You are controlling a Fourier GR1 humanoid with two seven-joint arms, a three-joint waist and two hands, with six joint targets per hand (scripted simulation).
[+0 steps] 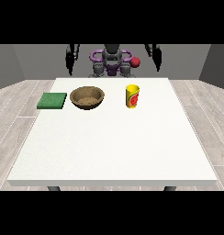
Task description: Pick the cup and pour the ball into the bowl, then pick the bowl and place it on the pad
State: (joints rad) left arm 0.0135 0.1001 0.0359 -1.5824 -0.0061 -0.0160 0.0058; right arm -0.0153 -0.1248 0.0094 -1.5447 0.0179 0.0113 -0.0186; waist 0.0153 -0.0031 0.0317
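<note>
cup waits upright, both hands raised behind the table

cup point(132, 96) is yellow with a red mark on its side, and it stands upright on the white table point(114, 147), toward the far edge and a bit to the view's right of the middle. the red ball is not inside it, i see it higher up in the view. wooden bowl point(87, 97) sits to the view's left of the cup, apart from it, and the green pad point(52, 101) lies just beside the bowl, further to the left.

the hand at the view's left point(70, 61) and the hand at the view's right point(155, 56) both hang up behind the table's far edge, well apart from every object. they hold nothing, but i cannot tell if the fingers are apart or together, they are too small here.

i judge the cup is light and stiff with a smooth wall, so it may slip or tip easily. i would take it around the middle of the side, below the rim, and keep it upright until it is over the bowl. the bowl looks rigid and heavier; its rim seems the place to hold.
</note>
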